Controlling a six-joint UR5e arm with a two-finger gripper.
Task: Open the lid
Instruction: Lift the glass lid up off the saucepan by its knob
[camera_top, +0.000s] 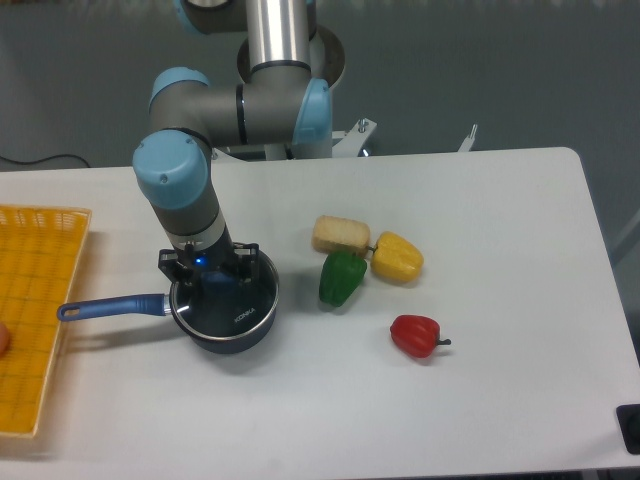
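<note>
Table (480, 400) — arm reaches down over the saucepan (200, 318) at left-centre. Lid (235, 308) is at the pan, directly beneath the gripper (210, 285); jaws straddle the middle of the lid — whether clenched or released, cannot tell.

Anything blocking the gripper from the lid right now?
Nothing visible. The gripper sits directly over the lid, down at its middle; the knob is hidden but the fingers are visible — whether clenched or released, cannot tell. The peppers and the yellow basket lie well off to the sides.
</note>
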